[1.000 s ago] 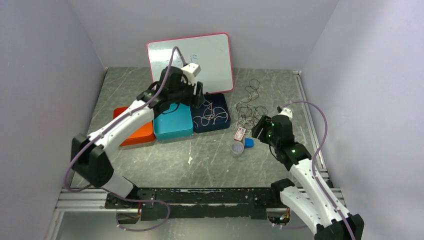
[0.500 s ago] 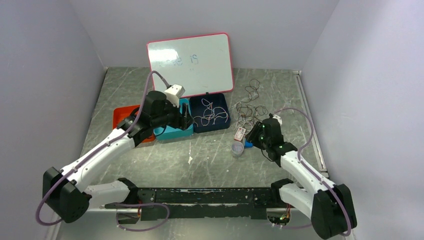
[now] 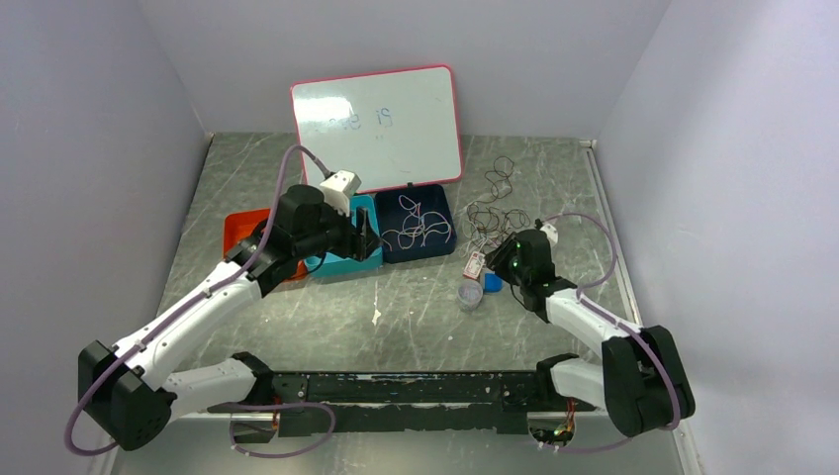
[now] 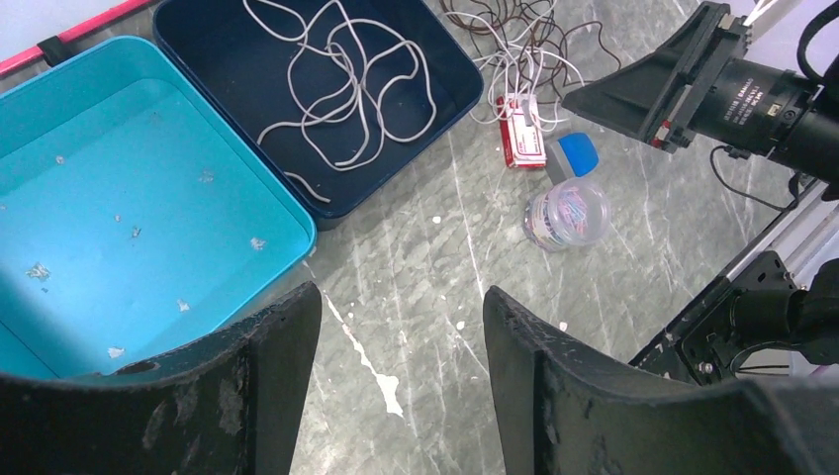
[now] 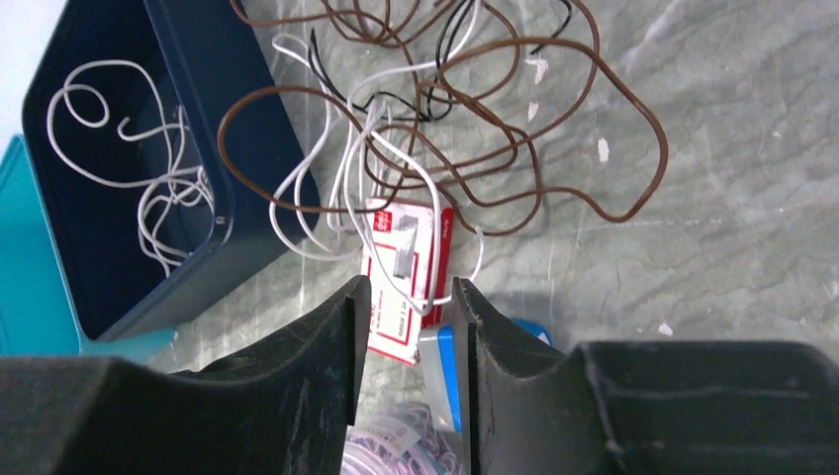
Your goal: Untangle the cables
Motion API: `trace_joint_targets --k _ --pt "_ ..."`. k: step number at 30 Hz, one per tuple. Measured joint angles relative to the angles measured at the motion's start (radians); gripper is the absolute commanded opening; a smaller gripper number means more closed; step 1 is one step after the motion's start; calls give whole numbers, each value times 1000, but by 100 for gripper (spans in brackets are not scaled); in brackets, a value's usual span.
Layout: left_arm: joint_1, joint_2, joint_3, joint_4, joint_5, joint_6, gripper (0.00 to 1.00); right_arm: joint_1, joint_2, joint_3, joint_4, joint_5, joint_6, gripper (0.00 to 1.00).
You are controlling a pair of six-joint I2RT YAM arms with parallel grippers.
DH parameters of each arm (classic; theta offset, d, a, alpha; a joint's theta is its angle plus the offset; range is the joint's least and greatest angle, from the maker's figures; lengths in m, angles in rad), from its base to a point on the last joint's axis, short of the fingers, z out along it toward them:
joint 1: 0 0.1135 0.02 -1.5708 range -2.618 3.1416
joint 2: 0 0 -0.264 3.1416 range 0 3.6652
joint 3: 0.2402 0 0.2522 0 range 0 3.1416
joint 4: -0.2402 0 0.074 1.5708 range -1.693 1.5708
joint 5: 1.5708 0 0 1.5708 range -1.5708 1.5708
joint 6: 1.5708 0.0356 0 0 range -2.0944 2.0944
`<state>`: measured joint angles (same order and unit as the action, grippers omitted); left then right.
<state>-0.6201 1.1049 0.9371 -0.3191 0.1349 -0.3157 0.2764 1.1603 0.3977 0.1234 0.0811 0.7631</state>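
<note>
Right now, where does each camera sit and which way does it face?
Top: high behind the robot, facing down at the table; left arm and right arm show, with left gripper and right gripper.
Left wrist: on the left arm, facing down at the teal tray and navy tray; its open fingers show, plus the right arm.
Right wrist: facing down at the cables and card; its fingers show.
Shared: both wrist views hold the navy tray, card and cables.
</note>
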Motion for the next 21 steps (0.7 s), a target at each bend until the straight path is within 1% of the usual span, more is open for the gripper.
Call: trace_joint_targets --k 6,10,16,21 --pt "0 -19 -12 0 0 -8 65 -15 69 0 80 1 5 35" --pt "0 -24 -15 -1 0 -11 65 -26 113 0 115 -6 11 30" --pt "0 -27 -16 -2 0 -11 65 -33 129 0 135 -19 11 16" --pt "-1 -38 -24 0 -1 -12 65 -34 68 1 127 -24 -6 3"
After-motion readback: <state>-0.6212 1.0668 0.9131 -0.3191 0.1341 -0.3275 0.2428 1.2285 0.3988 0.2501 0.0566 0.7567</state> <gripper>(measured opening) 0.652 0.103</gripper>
